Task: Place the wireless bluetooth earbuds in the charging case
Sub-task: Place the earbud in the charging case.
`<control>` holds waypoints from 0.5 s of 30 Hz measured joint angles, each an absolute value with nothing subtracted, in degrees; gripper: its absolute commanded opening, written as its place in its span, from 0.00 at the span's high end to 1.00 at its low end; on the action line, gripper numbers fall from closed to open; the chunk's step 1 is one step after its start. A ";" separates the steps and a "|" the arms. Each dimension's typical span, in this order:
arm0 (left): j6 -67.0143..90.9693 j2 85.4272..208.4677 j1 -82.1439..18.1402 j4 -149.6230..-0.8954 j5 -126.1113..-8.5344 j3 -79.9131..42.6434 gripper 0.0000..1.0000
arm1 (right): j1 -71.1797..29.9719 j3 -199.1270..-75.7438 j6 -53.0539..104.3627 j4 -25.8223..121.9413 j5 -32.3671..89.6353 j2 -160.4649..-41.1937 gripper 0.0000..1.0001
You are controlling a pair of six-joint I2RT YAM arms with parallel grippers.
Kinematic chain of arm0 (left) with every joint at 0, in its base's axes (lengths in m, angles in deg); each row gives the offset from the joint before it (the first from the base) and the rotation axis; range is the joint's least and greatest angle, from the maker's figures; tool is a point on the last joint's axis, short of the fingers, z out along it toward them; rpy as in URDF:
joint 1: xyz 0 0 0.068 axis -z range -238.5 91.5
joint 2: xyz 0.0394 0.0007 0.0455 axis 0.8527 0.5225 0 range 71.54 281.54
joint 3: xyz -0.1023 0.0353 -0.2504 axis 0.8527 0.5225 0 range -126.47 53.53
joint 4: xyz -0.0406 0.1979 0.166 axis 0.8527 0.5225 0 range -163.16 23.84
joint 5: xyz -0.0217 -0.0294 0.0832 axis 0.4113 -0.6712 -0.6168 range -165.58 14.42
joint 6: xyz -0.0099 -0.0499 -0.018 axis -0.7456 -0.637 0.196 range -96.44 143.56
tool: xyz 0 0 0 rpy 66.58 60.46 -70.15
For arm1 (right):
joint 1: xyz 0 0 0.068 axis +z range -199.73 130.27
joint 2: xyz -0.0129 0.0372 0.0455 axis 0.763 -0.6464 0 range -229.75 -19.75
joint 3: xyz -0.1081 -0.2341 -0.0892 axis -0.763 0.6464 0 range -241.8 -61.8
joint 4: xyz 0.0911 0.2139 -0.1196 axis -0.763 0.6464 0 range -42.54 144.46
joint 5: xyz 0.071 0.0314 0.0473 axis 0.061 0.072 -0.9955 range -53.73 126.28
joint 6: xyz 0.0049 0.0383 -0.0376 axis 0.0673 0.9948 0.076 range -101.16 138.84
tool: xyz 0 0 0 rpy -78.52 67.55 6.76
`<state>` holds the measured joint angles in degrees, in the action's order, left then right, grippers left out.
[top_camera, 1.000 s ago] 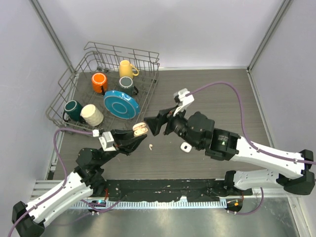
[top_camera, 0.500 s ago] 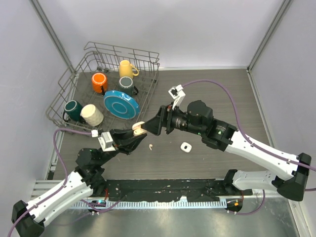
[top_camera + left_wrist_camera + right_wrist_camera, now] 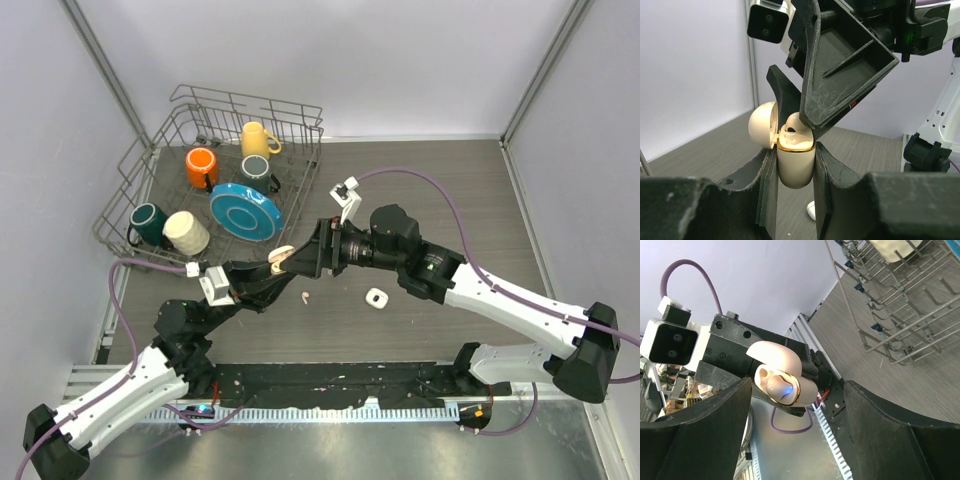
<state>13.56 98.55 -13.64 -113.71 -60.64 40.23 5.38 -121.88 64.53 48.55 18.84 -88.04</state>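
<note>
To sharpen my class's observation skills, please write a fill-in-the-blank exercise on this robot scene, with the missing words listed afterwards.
1. The left gripper holds the charging case with its lid ___.
2. One earbud sits ___ the case.
3. The plate in the dish rack is ___.

Missing words: open; inside; blue.
</note>
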 measured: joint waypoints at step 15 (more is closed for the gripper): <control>13.71 98.50 -13.79 -114.26 -60.95 40.45 1.00 | 4.64 -121.28 68.44 42.67 12.96 -91.14 0.64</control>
<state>13.71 98.50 -13.79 -114.26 -60.95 40.45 4.64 -121.28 68.44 42.67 12.96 -91.14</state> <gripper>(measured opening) 0.313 0.472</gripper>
